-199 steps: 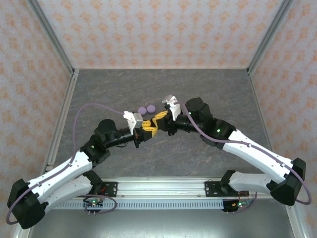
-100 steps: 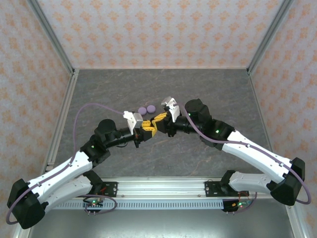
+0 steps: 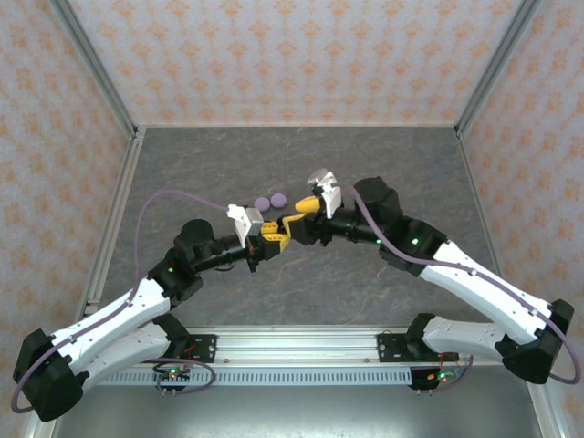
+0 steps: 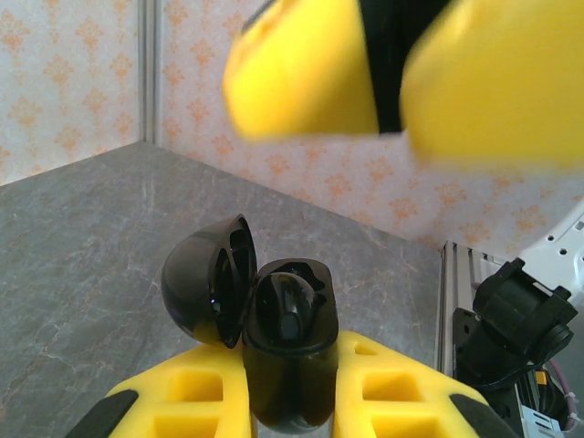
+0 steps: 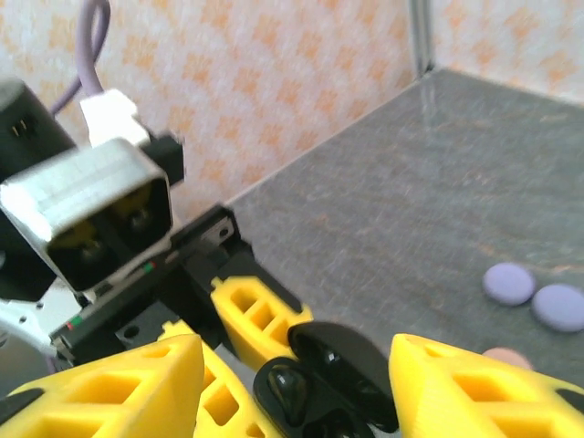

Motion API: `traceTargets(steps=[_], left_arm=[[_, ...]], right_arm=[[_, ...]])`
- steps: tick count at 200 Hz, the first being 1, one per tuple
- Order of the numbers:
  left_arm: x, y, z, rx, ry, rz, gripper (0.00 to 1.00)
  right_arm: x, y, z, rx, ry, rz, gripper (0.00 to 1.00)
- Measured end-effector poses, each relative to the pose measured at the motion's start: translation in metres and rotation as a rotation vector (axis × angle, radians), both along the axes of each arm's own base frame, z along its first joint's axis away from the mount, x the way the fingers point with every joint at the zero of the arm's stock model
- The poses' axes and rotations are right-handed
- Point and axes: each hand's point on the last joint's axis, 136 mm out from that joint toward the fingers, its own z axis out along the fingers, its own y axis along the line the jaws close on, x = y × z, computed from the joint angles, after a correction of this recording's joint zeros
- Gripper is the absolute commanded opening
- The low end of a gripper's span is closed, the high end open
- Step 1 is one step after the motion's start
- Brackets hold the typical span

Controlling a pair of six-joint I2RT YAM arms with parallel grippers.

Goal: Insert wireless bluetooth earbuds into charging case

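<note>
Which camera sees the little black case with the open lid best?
The left wrist camera: the black case sits big and sharp, lid open, pinched in the left gripper. The right wrist camera cuts it off at the bottom edge. From the top camera it is too tiny to make out.

black case [image 4: 287,356] base cut off

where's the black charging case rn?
The black charging case is mid-table, held lid-open in the left gripper, just on the near side of the two lilac round cases. The open right gripper flanks it.
</note>
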Motion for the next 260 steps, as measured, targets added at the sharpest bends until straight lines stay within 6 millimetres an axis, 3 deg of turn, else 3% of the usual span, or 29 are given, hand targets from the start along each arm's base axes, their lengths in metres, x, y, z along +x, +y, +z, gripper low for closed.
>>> traceTargets(steps=[26, 47, 75, 102, 137, 172, 218, 260], left_arm=[[0.0, 0.0, 0.0, 0.0, 0.0, 0.0, 0.06], [0.0, 0.0, 0.0, 0.0, 0.0, 0.0, 0.06], [-0.001, 0.001, 0.003, -0.006, -0.009, 0.0, 0.06], [-0.003, 0.003, 0.008, -0.016, -0.021, 0.0, 0.06], [-0.004, 0.003, 0.009, -0.019, -0.025, 0.0, 0.06], [-0.004, 0.003, 0.01, -0.018, -0.029, 0.0, 0.06], [-0.005, 0.004, 0.01, -0.015, -0.034, -0.001, 0.06], [-0.006, 0.005, 0.009, -0.011, -0.031, 0.0, 0.06]], right_arm=[[0.016, -0.027, 0.017, 0.029, 0.007, -0.124, 0.61], [0.035, -0.05, 0.006, 0.005, 0.066, -0.242, 0.61], [0.066, -0.078, -0.035, -0.075, 0.211, -0.408, 0.61], [0.089, -0.096, -0.096, -0.193, 0.377, -0.533, 0.61], [0.102, -0.101, -0.181, -0.393, 0.562, -0.608, 0.59], [0.107, -0.101, -0.241, -0.521, 0.68, -0.635, 0.56], [0.11, -0.099, -0.293, -0.618, 0.768, -0.642, 0.48], [0.119, -0.093, -0.308, -0.637, 0.787, -0.642, 0.43]])
